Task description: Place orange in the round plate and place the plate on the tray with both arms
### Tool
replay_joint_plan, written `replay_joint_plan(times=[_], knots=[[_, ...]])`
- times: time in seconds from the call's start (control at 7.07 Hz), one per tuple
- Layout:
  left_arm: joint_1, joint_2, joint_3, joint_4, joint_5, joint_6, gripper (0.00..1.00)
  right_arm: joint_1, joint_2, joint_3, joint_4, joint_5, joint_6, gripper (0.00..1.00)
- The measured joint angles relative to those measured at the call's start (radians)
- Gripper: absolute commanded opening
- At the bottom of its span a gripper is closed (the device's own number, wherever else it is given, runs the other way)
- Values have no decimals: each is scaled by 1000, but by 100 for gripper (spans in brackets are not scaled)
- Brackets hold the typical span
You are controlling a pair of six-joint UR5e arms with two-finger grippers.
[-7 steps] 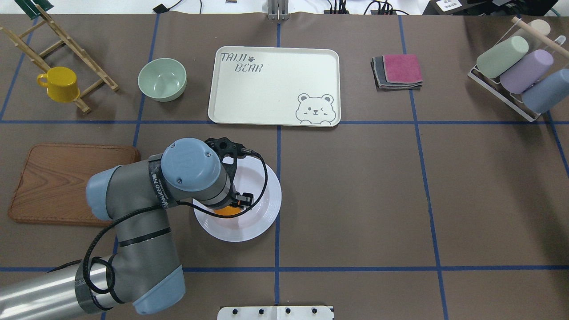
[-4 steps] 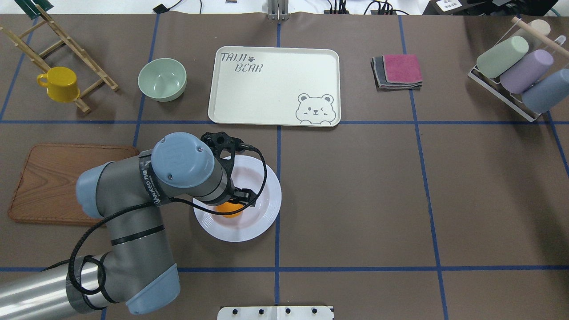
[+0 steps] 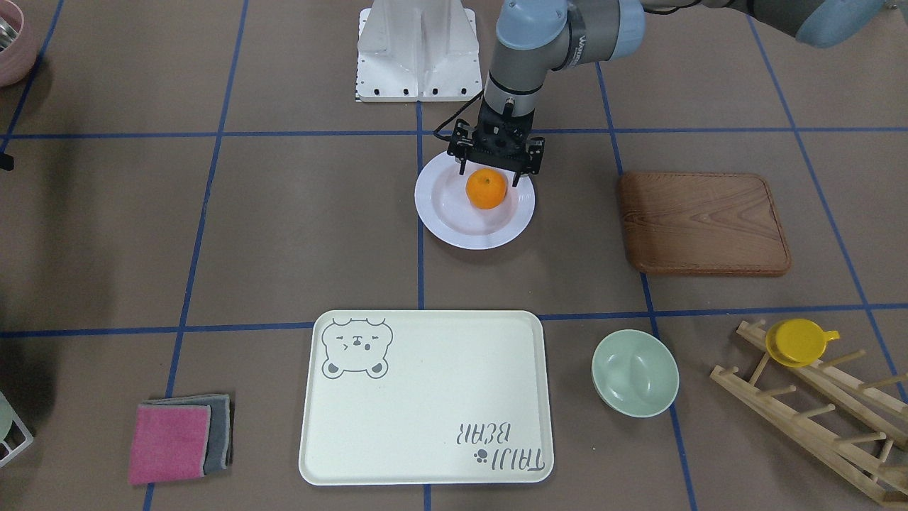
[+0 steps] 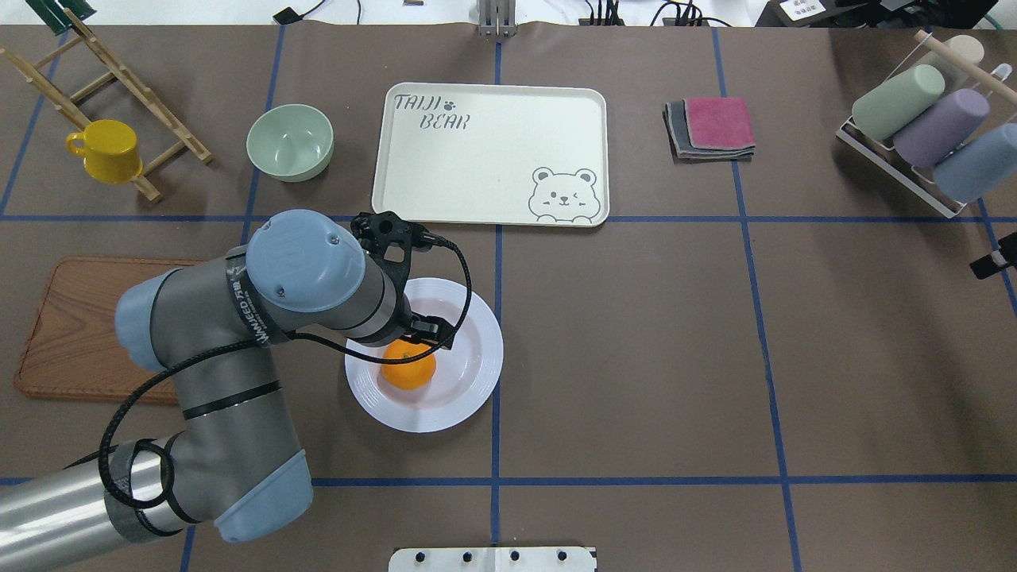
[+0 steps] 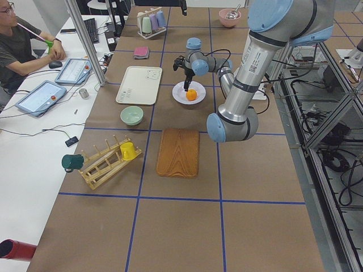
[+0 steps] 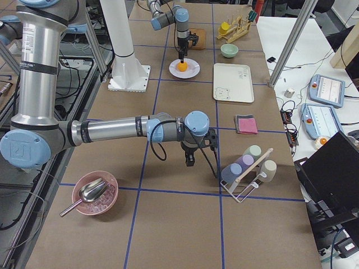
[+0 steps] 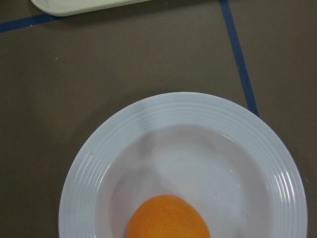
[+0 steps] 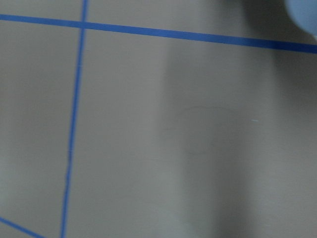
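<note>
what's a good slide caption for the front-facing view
Left gripper open above the orange resting in the round plate; tray not yet loaded.

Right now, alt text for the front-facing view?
An orange sits in the white round plate, the left hand open right over it. The cream bear tray lies apart, nearer the camera, with a green bowl beside it and a wooden board by the plate.

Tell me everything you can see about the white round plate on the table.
The round plate is glossy white, ceramic-looking, with a deep well and a wide ridged rim. It sits flat on the brown table, short of the tray and not touching it. The orange lies in its well. The open left gripper hangs just above the orange.
</note>
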Motion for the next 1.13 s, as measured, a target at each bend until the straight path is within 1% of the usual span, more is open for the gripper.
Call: replay_joint_plan(times=[0.28,0.57,0.71,1.13], knots=[[-5,0,-7,-3,-1,2,98,-107,76,3,4,43,56,100],[-6,1,-10,-13,-2,3,98,-182,120,-10,21,105,75,100],[-6,1,-10,-20,-2,2,98,-200,156,-30,25,119,77,100],[-5,0,-10,-25,-2,0,98,-241,292,-136,41,142,78,100]])
